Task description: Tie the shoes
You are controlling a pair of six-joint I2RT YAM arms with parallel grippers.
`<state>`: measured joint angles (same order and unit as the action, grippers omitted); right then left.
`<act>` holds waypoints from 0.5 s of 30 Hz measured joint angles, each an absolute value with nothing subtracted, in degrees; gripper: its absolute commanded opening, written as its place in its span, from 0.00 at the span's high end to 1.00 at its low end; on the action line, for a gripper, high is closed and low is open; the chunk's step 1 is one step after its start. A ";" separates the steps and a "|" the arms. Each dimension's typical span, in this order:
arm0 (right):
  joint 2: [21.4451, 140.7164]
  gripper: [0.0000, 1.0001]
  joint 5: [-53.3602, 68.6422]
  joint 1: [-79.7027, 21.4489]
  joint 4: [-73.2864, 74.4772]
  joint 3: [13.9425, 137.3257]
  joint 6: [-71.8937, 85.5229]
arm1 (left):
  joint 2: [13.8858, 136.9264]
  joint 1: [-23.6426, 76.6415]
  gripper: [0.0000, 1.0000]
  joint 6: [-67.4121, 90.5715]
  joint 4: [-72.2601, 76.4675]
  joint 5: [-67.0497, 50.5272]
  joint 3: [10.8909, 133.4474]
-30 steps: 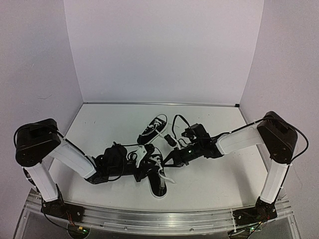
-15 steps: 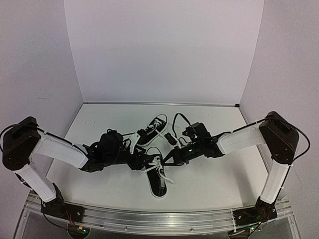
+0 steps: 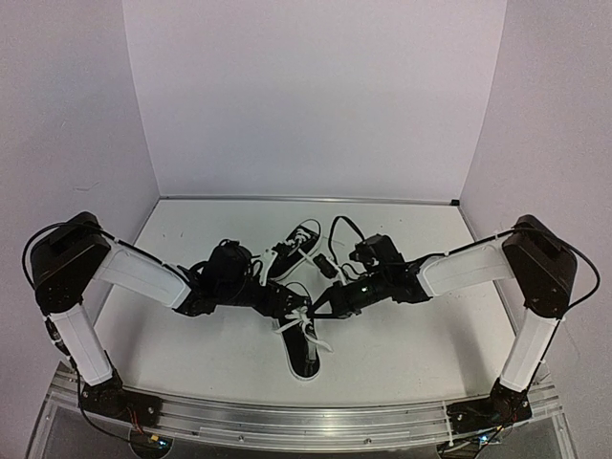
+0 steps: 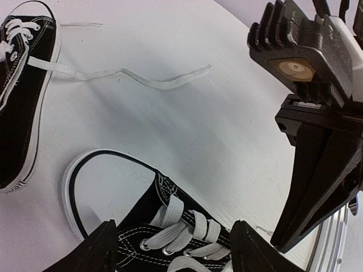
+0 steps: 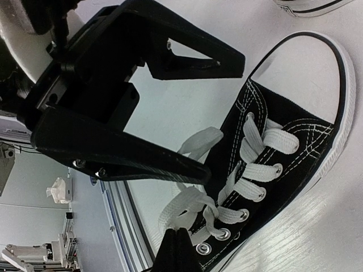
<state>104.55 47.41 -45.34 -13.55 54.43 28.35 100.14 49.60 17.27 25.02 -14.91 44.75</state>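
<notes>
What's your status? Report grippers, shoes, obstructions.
Left gripper open over near shoe. Right gripper shut at its laces, hold unconfirmed. Far shoe lace trails loose. No obstruction seen.

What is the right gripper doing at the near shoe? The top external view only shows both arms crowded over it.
Observer: The right gripper is shut, pinching a white lace of the near shoe.
Operator: And the left?
Observer: The left gripper is open, straddling that shoe's laced front, holding nothing.
Operator: The far shoe?
Observer: A loose lace end trails from the far shoe across the table.
</notes>
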 measured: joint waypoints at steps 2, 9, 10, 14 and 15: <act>104.55 1.00 47.31 -45.43 -13.36 54.43 28.29 | 100.70 49.58 0.33 17.52 24.95 -16.27 45.01; 104.33 1.00 46.28 -45.43 -12.55 54.43 28.02 | 100.20 49.50 0.45 16.49 26.99 -20.54 42.63; 104.27 1.00 46.05 -45.43 -12.43 54.43 28.01 | 99.79 49.44 0.47 15.95 26.79 -21.26 42.13; 103.87 1.00 45.02 -45.43 -12.18 54.43 27.92 | 97.84 49.39 0.48 10.98 24.02 -24.75 41.87; 103.71 1.00 44.70 -45.43 -12.08 54.43 27.92 | 97.24 49.39 0.46 9.65 23.11 -25.55 41.87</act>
<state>103.71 44.70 -45.43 -12.08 54.43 27.92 97.24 49.39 9.65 23.11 -25.55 41.87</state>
